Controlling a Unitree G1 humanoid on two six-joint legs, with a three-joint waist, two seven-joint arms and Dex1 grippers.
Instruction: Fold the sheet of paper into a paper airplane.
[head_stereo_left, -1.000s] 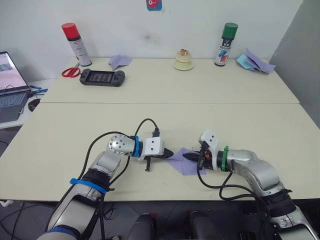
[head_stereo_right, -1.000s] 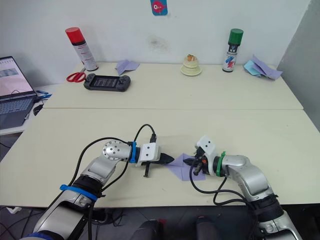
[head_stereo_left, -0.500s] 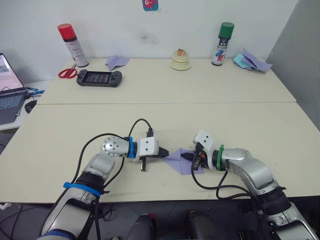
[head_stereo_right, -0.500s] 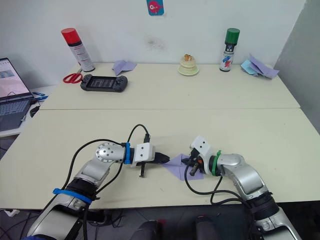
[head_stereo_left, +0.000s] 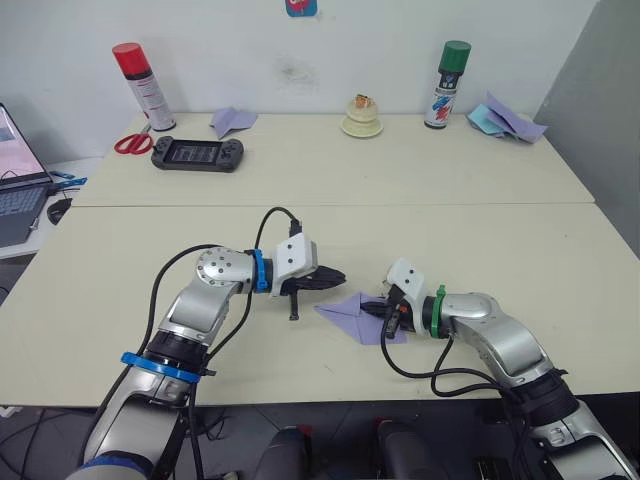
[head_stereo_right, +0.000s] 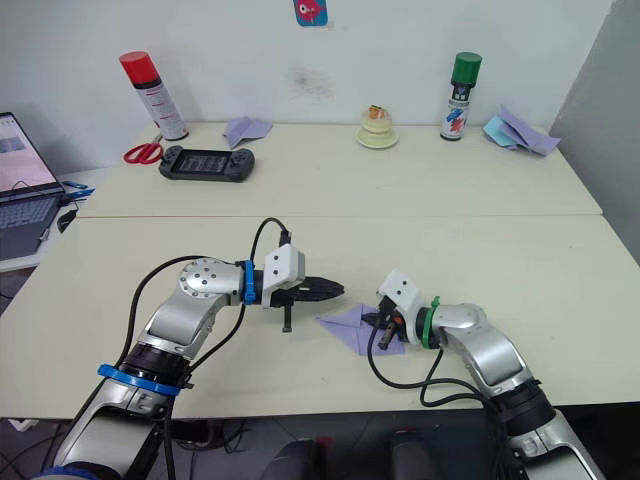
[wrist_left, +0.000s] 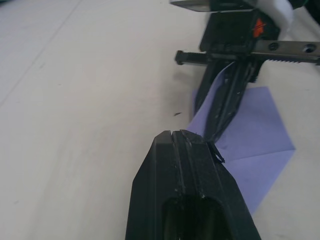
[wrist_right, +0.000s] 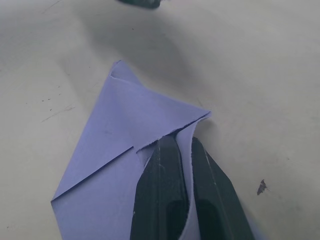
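The paper airplane (head_stereo_left: 352, 316) lies flat at the desk's (head_stereo_left: 500, 250) near edge, the right end effector (head_stereo_left: 385, 312) pinching one raised flap. The left end effector (head_stereo_left: 333, 276) hovers beside it, pressed together. Thin, light, probably tear-prone paper — best gripped at layered creases.

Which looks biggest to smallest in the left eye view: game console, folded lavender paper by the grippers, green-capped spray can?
1. Game console
2. Folded lavender paper, close behind; it lies nearer the camera, so unsure
3. Green-capped spray can
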